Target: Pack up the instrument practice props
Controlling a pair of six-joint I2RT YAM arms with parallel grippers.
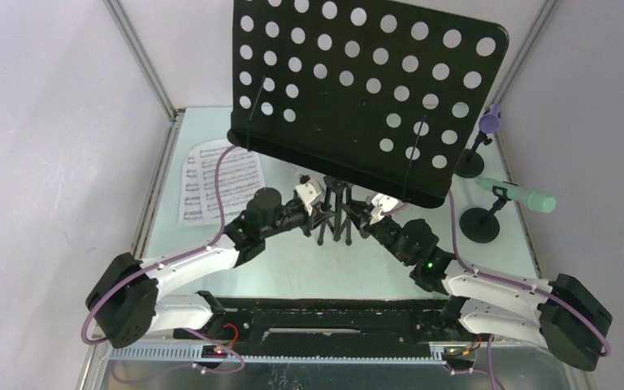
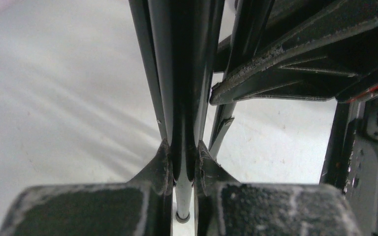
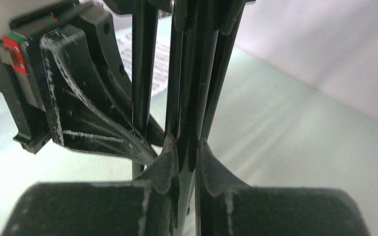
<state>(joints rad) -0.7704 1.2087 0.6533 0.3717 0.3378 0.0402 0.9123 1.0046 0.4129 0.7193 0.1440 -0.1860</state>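
Observation:
The black music rack stands mid-table, and its perforated plate (image 1: 366,89) tilts over both grippers. Its tripod legs (image 1: 335,218) are folded together. My left gripper (image 1: 322,210) is shut on the bundled legs (image 2: 177,73) from the left, and my right gripper (image 1: 361,216) is shut on the same legs (image 3: 197,73) from the right. Each wrist view shows the jaws (image 2: 183,150) (image 3: 187,142) pinching the thin black rods. White sheet-music pages (image 1: 211,183) lie flat at the back left. A purple microphone (image 1: 490,122) and a mint-green microphone (image 1: 520,195) rest in short black holders (image 1: 481,223) at the right.
Grey walls and metal frame posts (image 1: 142,57) close in the table on the left and right. The arm bases and a black rail (image 1: 325,313) run along the near edge. The plate hides much of the table's back.

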